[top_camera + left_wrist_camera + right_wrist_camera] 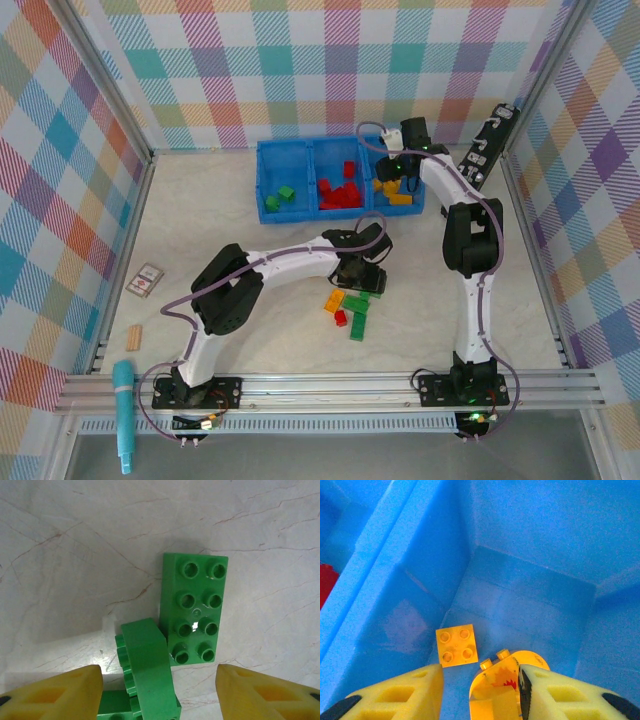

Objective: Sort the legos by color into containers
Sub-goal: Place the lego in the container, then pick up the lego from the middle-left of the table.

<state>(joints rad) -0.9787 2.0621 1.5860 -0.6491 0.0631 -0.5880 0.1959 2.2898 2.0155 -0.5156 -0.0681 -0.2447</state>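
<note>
While your right gripper [480,676] hangs spread inside the right-hand compartment of the blue plastic tray [310,143], a rounded yellow-orange lego [507,669] apparently loose between its fingers beside a square yellow lego [456,645], your left gripper [159,682] stands spread, holding nothing, over the loose pile in front of that tray. Straddle the curved green lego [145,665] alone. The flat green eight-stud lego [194,609] touches it and may drag along.

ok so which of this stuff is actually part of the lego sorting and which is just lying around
Job: loose green, orange and red legos; blue three-compartment tray; sorted legos inside it.
Lying about: tan wooden block; small card; teal cylinder; long black device with white marks.
</note>
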